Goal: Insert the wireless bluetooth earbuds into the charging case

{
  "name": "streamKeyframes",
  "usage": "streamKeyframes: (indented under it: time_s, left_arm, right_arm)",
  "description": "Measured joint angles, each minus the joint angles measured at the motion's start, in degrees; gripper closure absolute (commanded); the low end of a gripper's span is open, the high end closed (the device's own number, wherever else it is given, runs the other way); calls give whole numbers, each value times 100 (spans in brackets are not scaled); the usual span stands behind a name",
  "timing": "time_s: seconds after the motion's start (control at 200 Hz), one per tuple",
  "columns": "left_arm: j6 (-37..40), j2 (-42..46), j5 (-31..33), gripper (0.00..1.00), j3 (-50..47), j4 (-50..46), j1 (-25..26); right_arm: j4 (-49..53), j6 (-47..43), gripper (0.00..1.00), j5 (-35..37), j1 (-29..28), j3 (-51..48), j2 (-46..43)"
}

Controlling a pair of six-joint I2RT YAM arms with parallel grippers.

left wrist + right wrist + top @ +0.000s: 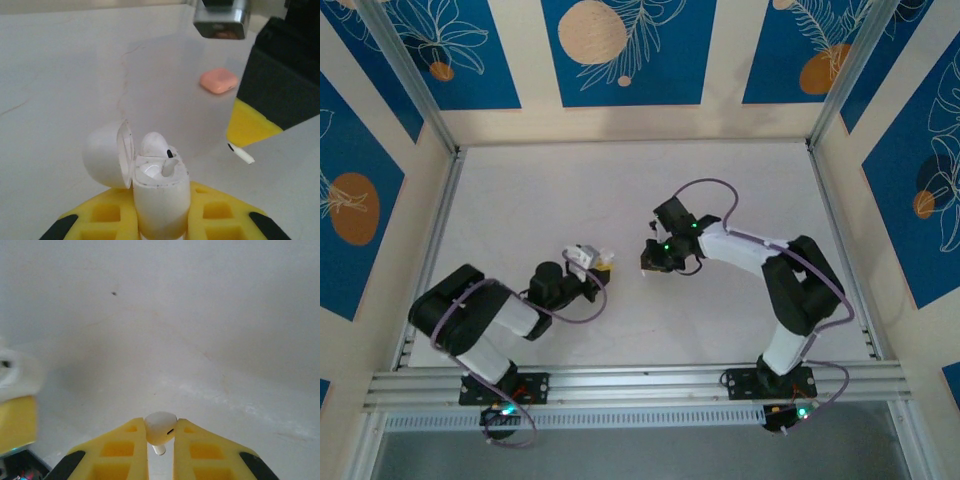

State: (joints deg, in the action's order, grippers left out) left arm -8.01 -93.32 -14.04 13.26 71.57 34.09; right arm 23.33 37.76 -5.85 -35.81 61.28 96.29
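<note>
My left gripper (161, 194) (599, 268) is shut on the white charging case (161, 200) (582, 257) and holds it upright. The lid (105, 159) hangs open to the left. One white earbud (155, 145) sits in the far slot of the case, and the near slot shows as a hollow. My right gripper (160, 427) (651, 258) is shut on a second white earbud (160, 429), its stem pointing down between the yellow fingers. In the left wrist view that stem (241, 154) pokes out under the right gripper's yellow finger (250, 125), just right of the case.
A small pale pink rounded case (219, 80) lies on the white table (570, 190) beyond the white case, next to the right arm's black body (280, 80). Metal rails and patterned walls enclose the table on all sides.
</note>
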Motion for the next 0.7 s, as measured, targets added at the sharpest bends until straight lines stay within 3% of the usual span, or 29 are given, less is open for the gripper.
streamKeyframes:
  time_s: [0.21, 0.7]
  left_arm:
    - [133, -245, -188, 82, 437, 487, 361]
    - [238, -739, -208, 82, 1008, 603, 584]
  right_arm:
    - [-398, -46, 85, 208, 46, -358, -822]
    - [-881, -302, 85, 656, 52, -656, -1965]
